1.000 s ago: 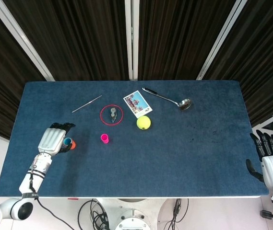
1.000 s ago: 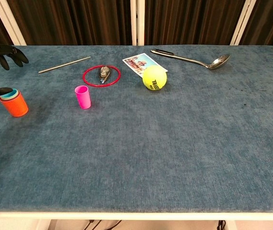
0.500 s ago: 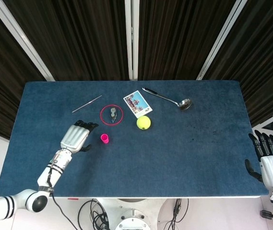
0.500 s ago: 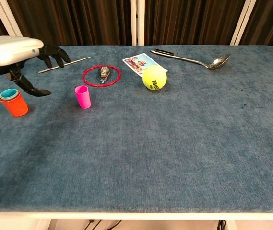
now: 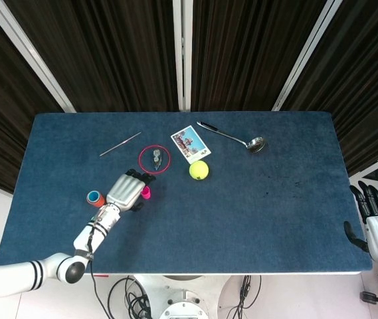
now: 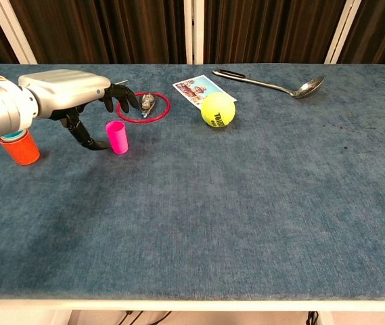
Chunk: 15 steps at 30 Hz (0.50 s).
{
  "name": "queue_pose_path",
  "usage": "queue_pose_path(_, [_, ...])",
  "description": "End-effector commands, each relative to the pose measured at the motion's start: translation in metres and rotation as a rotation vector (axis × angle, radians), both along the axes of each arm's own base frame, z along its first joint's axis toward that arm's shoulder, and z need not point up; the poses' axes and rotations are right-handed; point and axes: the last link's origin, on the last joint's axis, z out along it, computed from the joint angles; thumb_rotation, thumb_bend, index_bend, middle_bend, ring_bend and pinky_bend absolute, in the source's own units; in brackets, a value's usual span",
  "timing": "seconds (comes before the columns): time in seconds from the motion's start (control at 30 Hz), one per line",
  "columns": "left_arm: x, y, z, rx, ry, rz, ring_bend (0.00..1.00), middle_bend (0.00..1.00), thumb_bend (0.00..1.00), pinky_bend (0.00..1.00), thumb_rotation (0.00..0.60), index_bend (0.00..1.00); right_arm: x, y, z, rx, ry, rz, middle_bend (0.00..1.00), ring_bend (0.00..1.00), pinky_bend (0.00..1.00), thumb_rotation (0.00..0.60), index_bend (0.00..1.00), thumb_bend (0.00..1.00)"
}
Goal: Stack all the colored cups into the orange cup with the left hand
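Inside orange cup (image 5: 96, 199) sits a teal cup (image 5: 95, 196).

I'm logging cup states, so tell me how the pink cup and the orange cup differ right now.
The pink cup stands empty, while the orange cup already holds a teal cup nested inside. The pink cup looks narrower than the orange cup. The left hand is right beside the pink cup; the orange cup stands apart from it. Both stand upright.

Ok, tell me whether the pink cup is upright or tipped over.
Upright. The pink cup stands on the table with its open mouth up, apart from the orange cup; the left hand hovers beside it.
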Motion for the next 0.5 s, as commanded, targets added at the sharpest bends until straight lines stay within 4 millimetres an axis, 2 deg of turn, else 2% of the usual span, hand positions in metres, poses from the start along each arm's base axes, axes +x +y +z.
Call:
queue_pose_path(0.03, [0.0008,0.0000,-0.0051,-0.003,-0.012,-0.001,0.33,0.26,0.26,0.23,0.600,0.27,-0.0002,-0.0001,0.0000,0.001,-0.001,0.000,0.00,0.00,0.00,0.600,0.00,0.35])
queue_pose_path(0.17, [-0.0026,0.0019,-0.0102,-0.001,-0.031,0.009,0.39,0.32,0.26,0.29,0.600,0.33,-0.0010,0.0003,0.0017,-0.004,-0.002,-0.001,0.00,0.00,0.00,0.600,0.00,0.35])
queue_pose_path(0.5, [-0.0067,0.0088,-0.0144,0.027,-0.049,0.009,0.47,0.40,0.31,0.35,0.600,0.41,-0.0051,-0.0005,0.0028,-0.003,-0.002,-0.012,0.00,0.00,0.00,0.600,0.00,0.35])
